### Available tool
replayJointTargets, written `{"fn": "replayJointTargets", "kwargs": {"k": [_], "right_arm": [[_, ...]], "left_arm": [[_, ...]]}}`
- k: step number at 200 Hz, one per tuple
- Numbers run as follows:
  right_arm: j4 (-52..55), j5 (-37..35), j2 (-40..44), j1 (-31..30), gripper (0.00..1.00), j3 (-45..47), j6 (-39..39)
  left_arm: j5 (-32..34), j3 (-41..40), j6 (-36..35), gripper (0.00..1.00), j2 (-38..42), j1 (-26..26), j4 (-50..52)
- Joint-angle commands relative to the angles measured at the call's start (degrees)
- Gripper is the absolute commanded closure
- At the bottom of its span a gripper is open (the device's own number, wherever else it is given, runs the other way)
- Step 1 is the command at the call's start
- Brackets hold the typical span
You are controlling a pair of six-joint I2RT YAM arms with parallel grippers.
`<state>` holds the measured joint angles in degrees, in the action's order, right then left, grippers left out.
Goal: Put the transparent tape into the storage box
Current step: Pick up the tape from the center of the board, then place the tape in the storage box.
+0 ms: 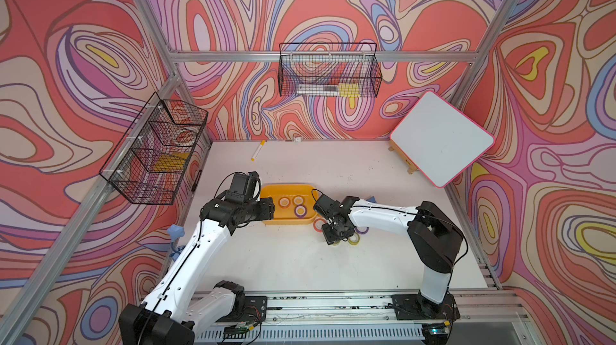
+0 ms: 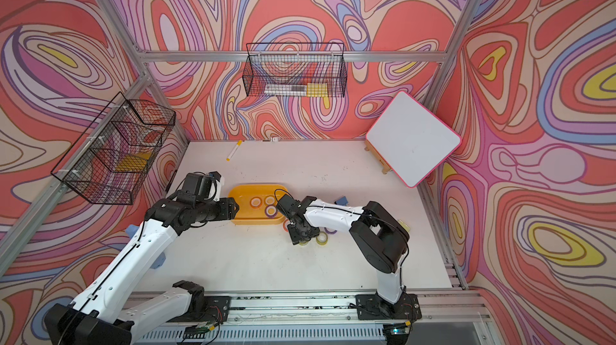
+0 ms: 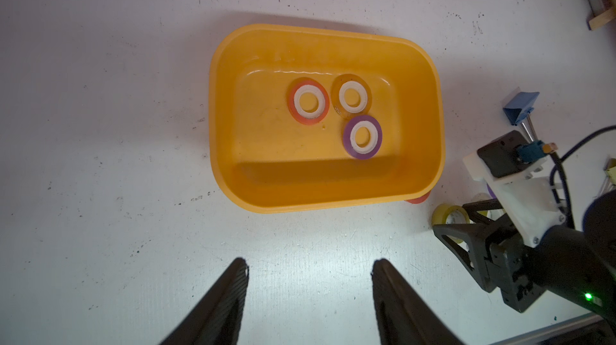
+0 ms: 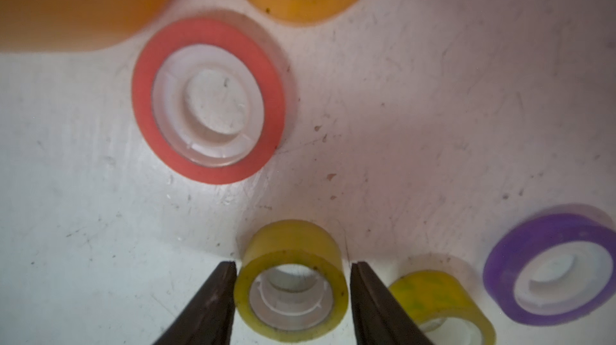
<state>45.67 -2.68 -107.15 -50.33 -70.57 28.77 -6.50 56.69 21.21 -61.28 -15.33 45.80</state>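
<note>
1. The left jaws are dark, tapering wedges. They stand spread wide with nothing between them, above the scuffed white table (image 3: 100, 126) beside the storage box.
2. The storage box (image 3: 230, 60) is a shallow, glossy yellow-orange plastic tray with rounded corners. Three pieces of transparent tape lie flat inside it: a red-orange roll (image 3: 298, 103), an amber roll (image 3: 342, 96) and a purple roll (image 3: 347, 138). Each is a glossy ring on a white core.
3. On the table just beside the box's near right corner lie a second red-orange roll (image 4: 210, 31) and an orange-yellow roll (image 4: 300, 6).
4. The right jaws stand apart on either side of an olive-yellow roll (image 4: 293, 240), close against its sides. A sliver of gap shows on one side.
5. Further right on the table rest a pale yellow roll (image 4: 433, 290) and a second purple roll (image 4: 550, 230). A blue metal binder clip (image 3: 520, 106) lies well apart from them.
</note>
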Motion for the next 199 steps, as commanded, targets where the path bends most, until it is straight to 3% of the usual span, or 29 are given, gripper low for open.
{"fn": "replayJointTargets", "kwargs": {"k": [1,40,111,139,199], "right_arm": [[-1.18,-0.83,-0.43,-0.34,0.49,0.76,0.6],[1.63,-1.23,3.1,-0.29,0.58,0.0,1.21],[10.47,-2.94,10.36,-0.31,0.57,-12.39,0.37],[11.31,-2.52,6.0,-0.32,0.57,-22.2,-2.98],[10.65,0.77,-14.06,-0.34,0.56,-44.63,-5.68]], "left_arm": [[-0.12,-0.52,-0.21,0.36,0.86,0.15,-0.42],[0.59,-0.44,-0.47,0.36,1.1,0.13,0.26],[2.0,-3.55,0.99,0.35,1.72,0.13,0.05],[2.43,-5.38,1.92,0.35,2.52,0.14,-0.41],[4.49,-7.29,2.29,0.35,3.62,0.48,-0.94]]}}
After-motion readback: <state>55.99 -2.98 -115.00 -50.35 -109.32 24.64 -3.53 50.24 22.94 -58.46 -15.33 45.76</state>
